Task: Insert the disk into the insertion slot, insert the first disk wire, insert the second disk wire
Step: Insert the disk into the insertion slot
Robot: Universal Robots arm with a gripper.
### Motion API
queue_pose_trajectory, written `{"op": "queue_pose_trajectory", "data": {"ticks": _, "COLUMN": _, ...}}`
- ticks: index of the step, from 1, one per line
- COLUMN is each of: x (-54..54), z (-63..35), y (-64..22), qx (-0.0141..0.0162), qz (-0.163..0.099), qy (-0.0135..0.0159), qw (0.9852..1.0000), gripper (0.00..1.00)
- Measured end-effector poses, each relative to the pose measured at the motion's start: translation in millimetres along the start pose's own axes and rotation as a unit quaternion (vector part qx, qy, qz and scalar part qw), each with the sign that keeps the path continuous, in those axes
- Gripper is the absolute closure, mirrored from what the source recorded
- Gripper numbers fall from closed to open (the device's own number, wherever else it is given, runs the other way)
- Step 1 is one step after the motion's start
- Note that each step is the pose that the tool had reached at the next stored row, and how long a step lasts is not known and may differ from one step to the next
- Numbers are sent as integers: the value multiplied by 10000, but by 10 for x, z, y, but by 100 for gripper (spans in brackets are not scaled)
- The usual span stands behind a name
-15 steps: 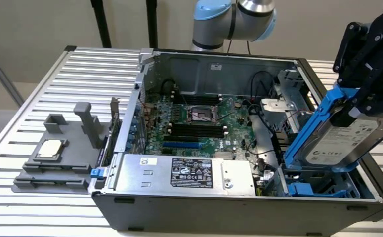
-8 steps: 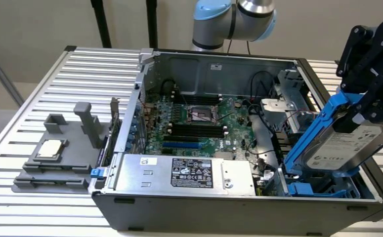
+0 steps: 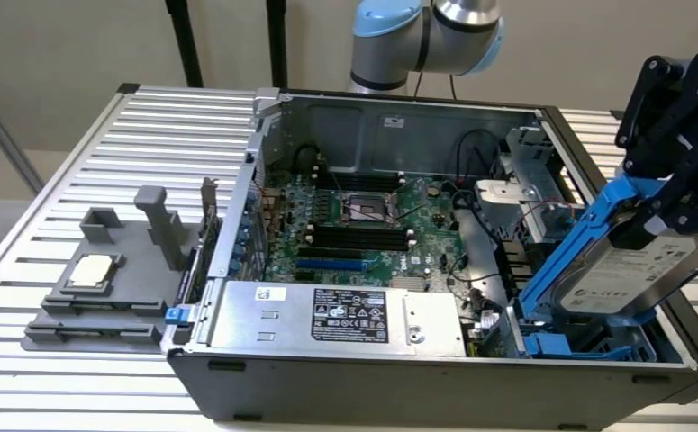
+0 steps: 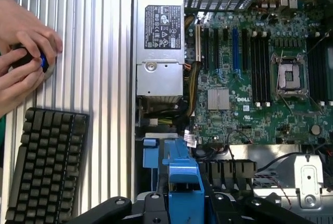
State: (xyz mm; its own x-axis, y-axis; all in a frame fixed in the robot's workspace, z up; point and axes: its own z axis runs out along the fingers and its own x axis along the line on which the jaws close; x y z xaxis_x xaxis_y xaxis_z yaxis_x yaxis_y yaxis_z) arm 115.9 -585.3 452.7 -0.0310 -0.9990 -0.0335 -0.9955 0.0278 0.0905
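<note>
At the exterior view's right, the tool is clenched on the disk. The disk hangs tilted in its blue frame, with its lower end at the mouth of the slot in the near corner of the open computer case. I cannot tell if they touch. That view also shows the disk's white label and a grey holder on the ribbed counter. From the wrist, the frame sits between the tool's black fingers, beyond them the motherboard and power supply. A keyboard lies on the counter, and a person's hands hold something small and dark.
</note>
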Motion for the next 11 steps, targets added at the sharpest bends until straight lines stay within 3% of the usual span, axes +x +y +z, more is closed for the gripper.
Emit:
{"op": "queue_pose_trajectory", "data": {"ticks": 7, "x": 101, "z": 22, "y": -7, "qx": -1, "qz": -4, "qy": -42, "qw": 10000, "gripper": 67}}
{"op": "queue_pose_trajectory", "data": {"ticks": 11, "x": 101, "z": 32, "y": -7, "qx": -1, "qz": -4, "qy": -42, "qw": 10000, "gripper": 67}}
